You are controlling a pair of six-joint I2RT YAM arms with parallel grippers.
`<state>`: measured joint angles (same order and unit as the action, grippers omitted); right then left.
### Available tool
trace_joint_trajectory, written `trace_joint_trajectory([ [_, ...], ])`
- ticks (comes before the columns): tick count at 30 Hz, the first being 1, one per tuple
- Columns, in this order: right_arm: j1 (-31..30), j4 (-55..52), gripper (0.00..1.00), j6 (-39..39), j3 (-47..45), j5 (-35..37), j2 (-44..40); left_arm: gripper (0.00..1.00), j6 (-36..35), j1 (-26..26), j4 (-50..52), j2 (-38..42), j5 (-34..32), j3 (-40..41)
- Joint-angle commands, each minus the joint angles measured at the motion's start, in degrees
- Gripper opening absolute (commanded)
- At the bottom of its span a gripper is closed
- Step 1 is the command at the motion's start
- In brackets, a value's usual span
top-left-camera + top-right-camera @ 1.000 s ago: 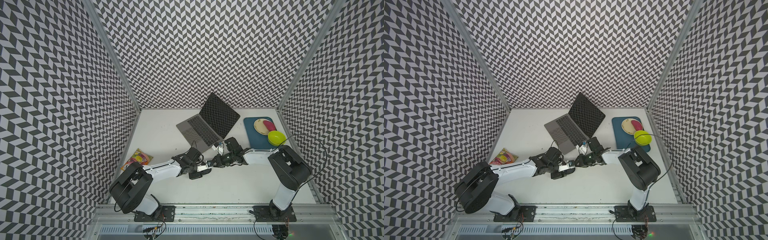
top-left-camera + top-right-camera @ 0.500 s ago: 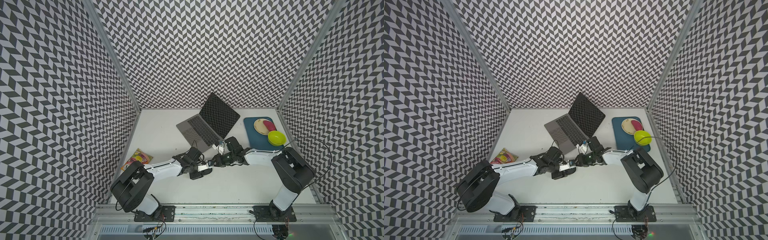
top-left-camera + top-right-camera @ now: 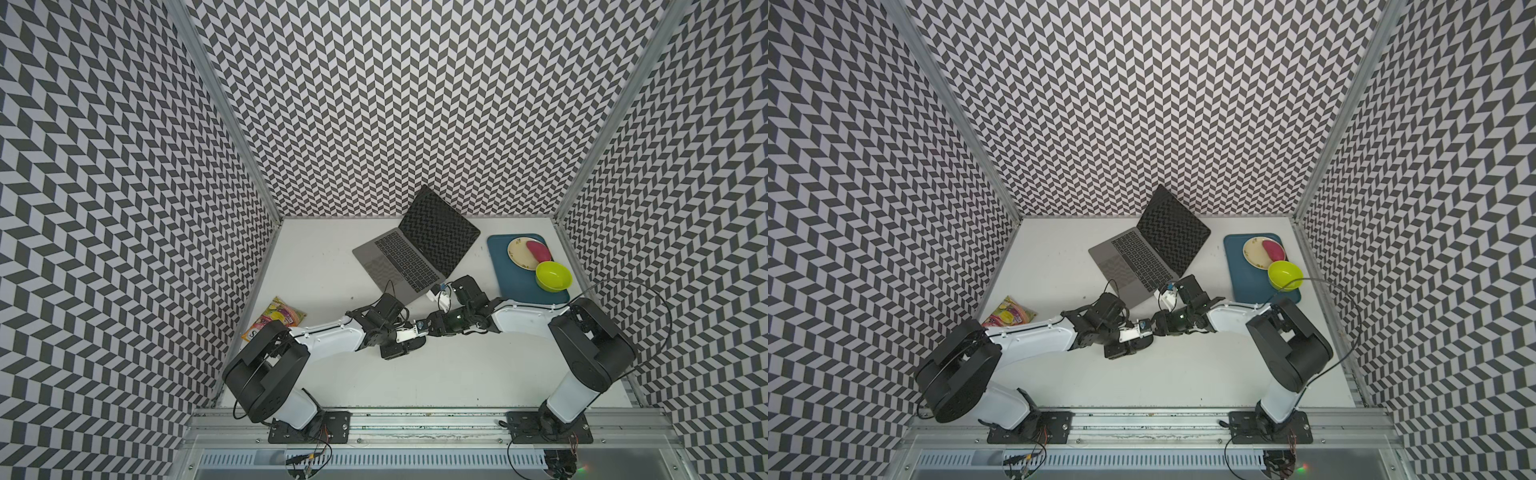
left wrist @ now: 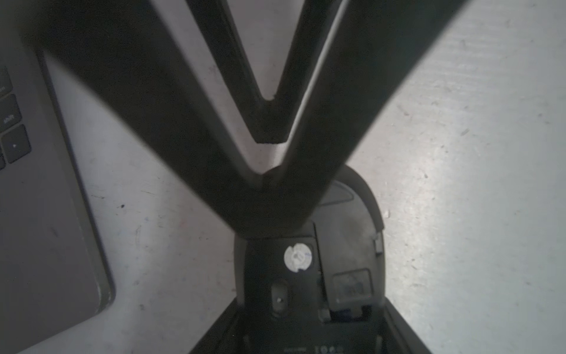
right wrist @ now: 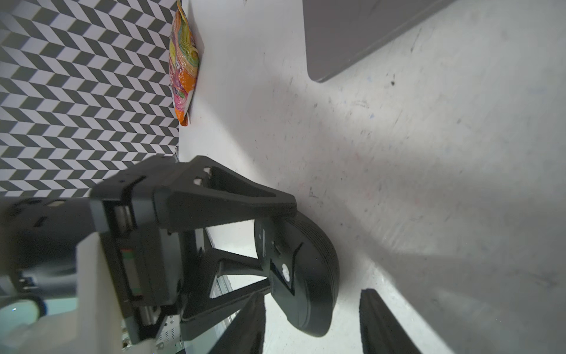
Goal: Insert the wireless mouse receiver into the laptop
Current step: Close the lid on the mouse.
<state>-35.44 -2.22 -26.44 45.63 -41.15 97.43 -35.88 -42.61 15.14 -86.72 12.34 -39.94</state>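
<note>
My left gripper (image 3: 409, 338) (image 4: 309, 337) is shut on the black mouse (image 3: 399, 348) (image 3: 1126, 348) (image 4: 346, 239) (image 5: 309, 269). It holds the mouse on edge just above the table, underside showing and compartment uncovered. My right gripper (image 3: 424, 326) (image 3: 1148, 326) (image 5: 312, 325) meets it from the right. It is open, its fingers (image 5: 381, 321) standing either side of the mouse's end without touching. The grey laptop (image 3: 399, 262) (image 3: 1133, 259) (image 4: 46, 214) (image 5: 352, 36) lies open just behind both grippers. I cannot make out the wireless mouse receiver in any view.
A colourful snack bag (image 3: 276, 318) (image 5: 183, 67) lies by the left wall. A teal tray (image 3: 511, 286) at the right carries a plate and a green bowl (image 3: 552, 276).
My right gripper's jaws have spread apart beside the mouse. The left gripper still holds the mouse in the same place.
</note>
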Motion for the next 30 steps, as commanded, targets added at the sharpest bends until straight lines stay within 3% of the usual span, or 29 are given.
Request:
trace_joint_trajectory([
  [1,-1.05,1.99,0.52,1.16,-0.84,-0.50,-0.11,0.50,0.81,0.26,0.99,-0.90,1.83,-1.25],
  [22,-2.35,5.41,0.48,-0.20,-2.30,0.68,4.70,0.47,2.98,1.59,1.31,-2.99,4.98,-2.45],
  [30,-2.35,3.93,0.46,-0.68,-2.60,4.24,5.84,0.46,3.96,2.16,1.31,-3.55,6.41,-2.94],
])
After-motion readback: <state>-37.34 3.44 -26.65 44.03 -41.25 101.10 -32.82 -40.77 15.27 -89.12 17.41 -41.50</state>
